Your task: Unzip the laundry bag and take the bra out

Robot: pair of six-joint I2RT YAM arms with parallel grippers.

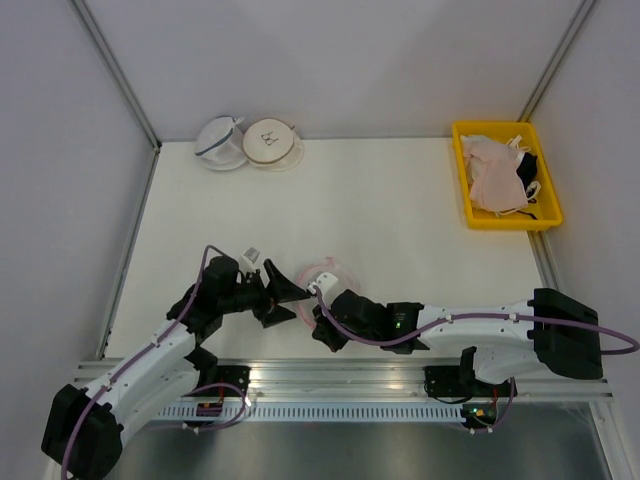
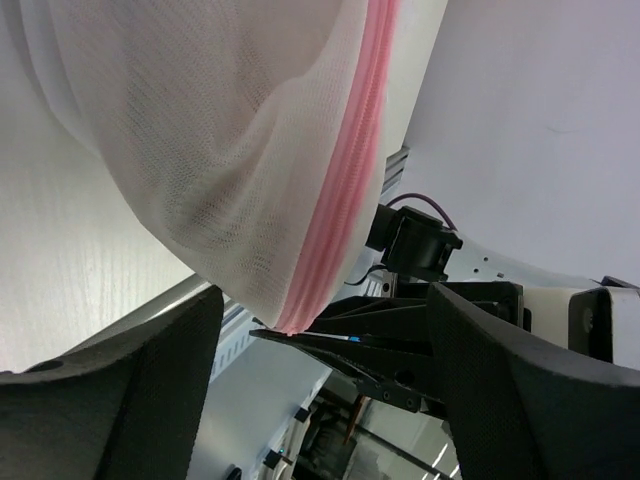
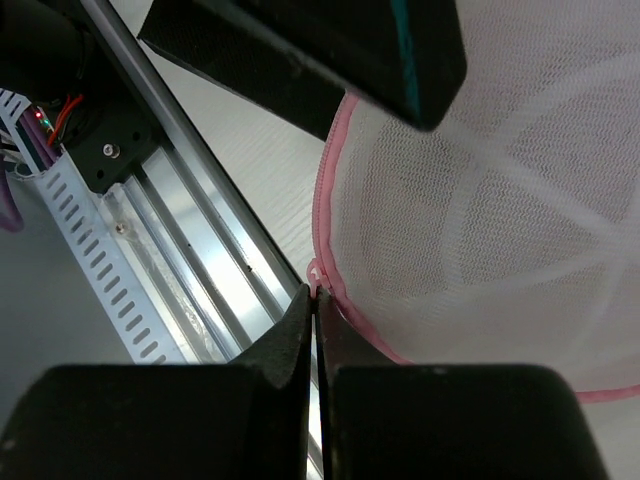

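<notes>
While the right gripper [image 3: 315, 295] is clamped on the pink zipper tab [image 3: 318, 268] of the laundry bag [image 1: 338, 272] — at the table's [image 1: 400, 220] near edge — the left gripper [image 2: 325, 300] stands apart at its rim.

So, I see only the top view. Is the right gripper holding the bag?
Observer: Yes, it seems so. In its wrist view the right gripper is shut, pinching a small pink tab of the bag.
Operator: And the left gripper?
Observer: The left gripper is open wide. The bag is just ahead of it, not gripped.
Operator: Is the zipper open?
Observer: The zipper looks closed where the left wrist view shows it.
</notes>
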